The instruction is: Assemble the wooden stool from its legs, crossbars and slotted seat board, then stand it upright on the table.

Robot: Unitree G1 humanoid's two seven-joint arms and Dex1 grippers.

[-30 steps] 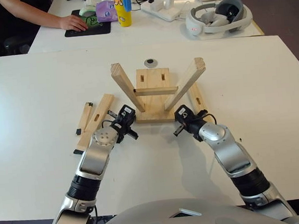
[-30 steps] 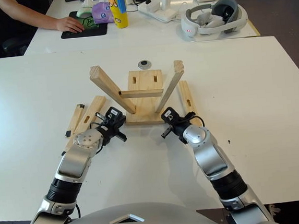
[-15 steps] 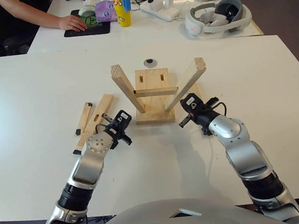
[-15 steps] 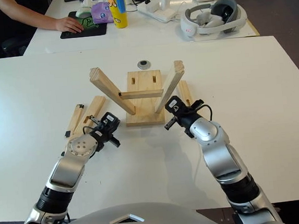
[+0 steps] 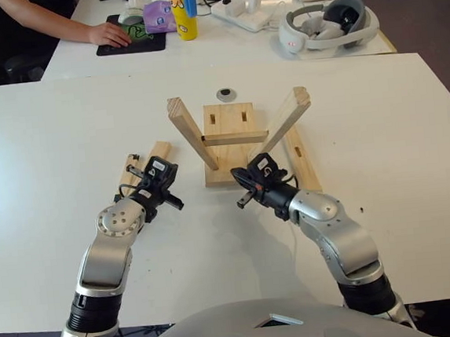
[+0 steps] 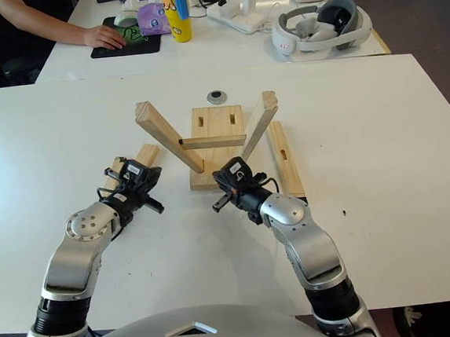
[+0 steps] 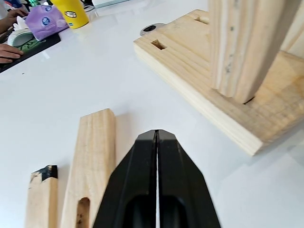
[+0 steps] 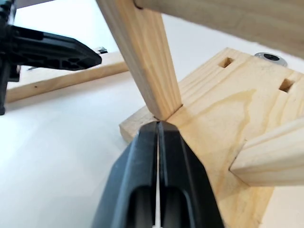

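Note:
The slotted seat board (image 5: 224,162) lies flat mid-table with two legs slotted in: one (image 5: 190,132) leans left, the other (image 5: 286,122) leans right. A crossbar (image 5: 235,138) joins them. A loose leg (image 5: 301,160) lies right of the board. Left of it lie another slotted leg (image 5: 153,154) and a thin bar (image 5: 129,174). My left gripper (image 7: 156,134) is shut and empty, hovering over the far end of the left loose leg (image 7: 92,152). My right gripper (image 8: 157,124), shut and empty, is at the board's near edge by the left leg's base (image 8: 164,107).
A small round metal disc (image 5: 227,94) sits just behind the board. A second table at the back carries a headset (image 5: 327,25), a yellow bottle (image 5: 186,10) and other clutter. Open white tabletop stretches to the far left, far right and near side.
My left gripper has drawn back to the left, from the board's near corner to the loose pieces. My right gripper swung right, then returned to the board's near edge, uncovering the right loose leg.

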